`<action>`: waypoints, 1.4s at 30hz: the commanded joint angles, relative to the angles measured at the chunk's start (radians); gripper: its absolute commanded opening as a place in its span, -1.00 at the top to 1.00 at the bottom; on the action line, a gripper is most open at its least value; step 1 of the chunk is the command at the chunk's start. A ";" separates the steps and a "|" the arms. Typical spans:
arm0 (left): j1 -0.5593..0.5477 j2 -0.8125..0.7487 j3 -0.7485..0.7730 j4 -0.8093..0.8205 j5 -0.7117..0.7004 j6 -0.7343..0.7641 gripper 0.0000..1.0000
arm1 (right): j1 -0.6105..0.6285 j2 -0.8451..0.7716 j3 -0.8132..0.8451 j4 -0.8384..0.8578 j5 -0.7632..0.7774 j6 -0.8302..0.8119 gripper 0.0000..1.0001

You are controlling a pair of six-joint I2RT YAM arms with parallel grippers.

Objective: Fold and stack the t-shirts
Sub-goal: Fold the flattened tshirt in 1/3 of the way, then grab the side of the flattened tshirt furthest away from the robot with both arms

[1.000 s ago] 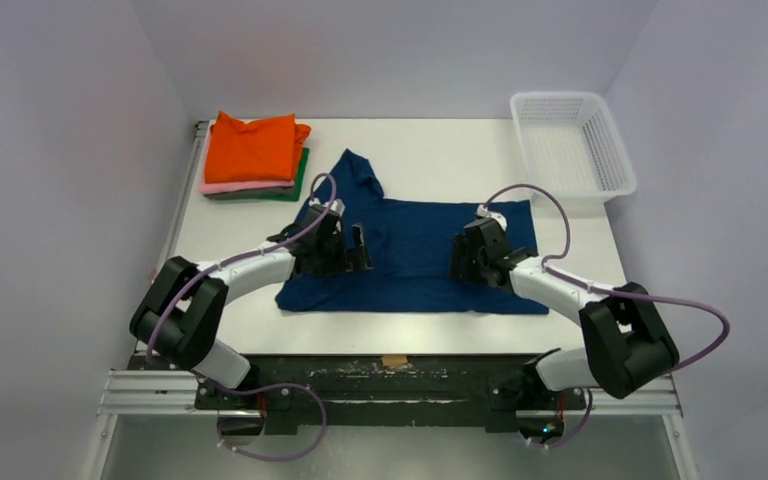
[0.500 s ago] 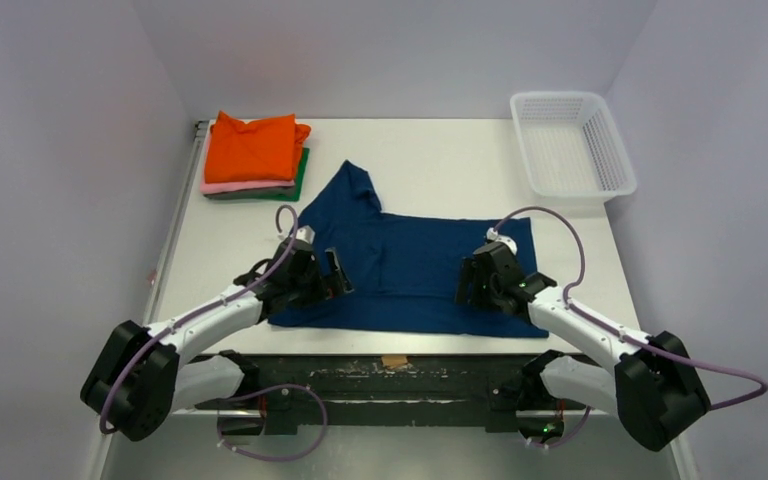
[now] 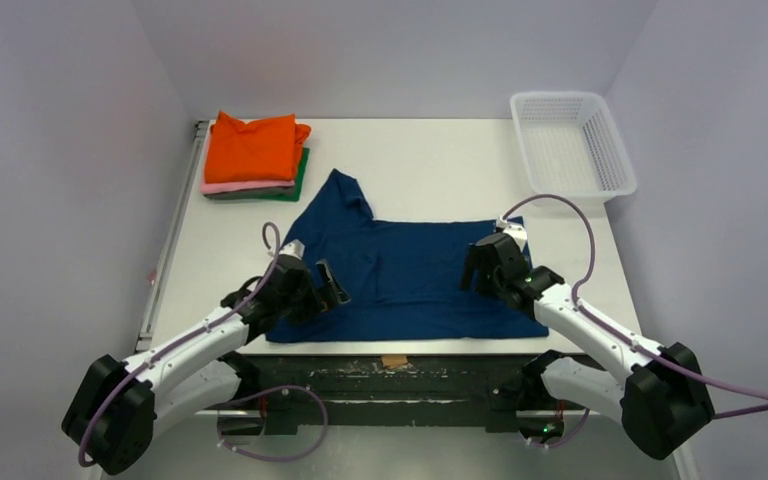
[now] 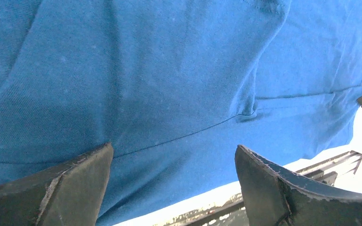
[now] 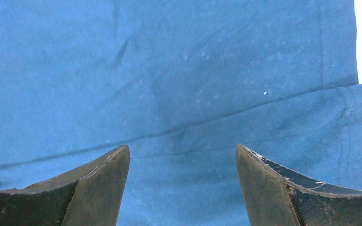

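The navy blue t-shirt (image 3: 410,280) lies spread flat near the table's front edge, one sleeve pointing to the back left. My left gripper (image 3: 332,285) hovers open over its left part, and in the left wrist view the cloth (image 4: 169,70) fills most of the frame behind the left gripper (image 4: 174,162), with nothing between the fingers. My right gripper (image 3: 470,275) stands open over the shirt's right part, and the right wrist view shows only cloth (image 5: 179,70) behind the right gripper (image 5: 181,157). Folded t-shirts are stacked at the back left: orange (image 3: 253,147) on top, pink (image 3: 222,187) and dark green (image 3: 301,178) below.
A white mesh basket (image 3: 570,145) stands at the back right corner. The white table (image 3: 440,160) is bounded by grey walls on three sides. A small piece of tan tape (image 3: 393,361) sits on the dark front rail, just past the shirt's hem.
Both arms have drawn back toward the near edge, and the navy shirt has slid that way with them. The right jaws have widened a little.
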 commanded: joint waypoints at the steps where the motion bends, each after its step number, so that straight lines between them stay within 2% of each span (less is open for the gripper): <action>1: -0.038 -0.062 -0.045 -0.297 -0.015 -0.056 -1.00 | 0.000 0.015 0.060 -0.009 0.085 0.005 -0.61; 7: -0.038 -0.177 0.086 -0.311 -0.066 0.045 -1.00 | 0.000 0.080 0.055 0.056 0.012 -0.018 -0.60; 11: -0.037 -0.122 0.235 -0.316 -0.155 0.135 -1.00 | -0.017 0.237 0.102 0.067 0.000 -0.023 -0.58; 13: -0.033 -0.067 0.299 -0.308 -0.191 0.165 -1.00 | -0.070 0.308 0.108 0.070 -0.041 -0.008 -0.58; 16: 0.016 0.040 0.378 -0.291 -0.177 0.208 -1.00 | -0.202 0.366 0.068 0.113 -0.165 -0.005 -0.54; 22: 0.153 0.217 0.488 -0.177 -0.060 0.253 -1.00 | -0.332 0.424 0.095 0.050 -0.150 -0.052 -0.55; 27: 0.173 0.420 0.666 -0.194 -0.095 0.300 -1.00 | -0.404 0.445 0.121 0.006 -0.121 -0.064 -0.56; 32: 0.201 0.665 0.861 -0.192 -0.109 0.320 -1.00 | -0.443 0.452 0.114 0.012 -0.127 -0.059 -0.56; 37: 0.223 0.922 1.130 -0.290 -0.182 0.313 -1.00 | -0.444 0.428 0.103 0.022 -0.210 -0.083 -0.55; 42: 0.233 1.075 1.327 -0.332 -0.230 0.314 -0.98 | -0.444 0.371 0.027 -0.016 -0.224 -0.051 -0.55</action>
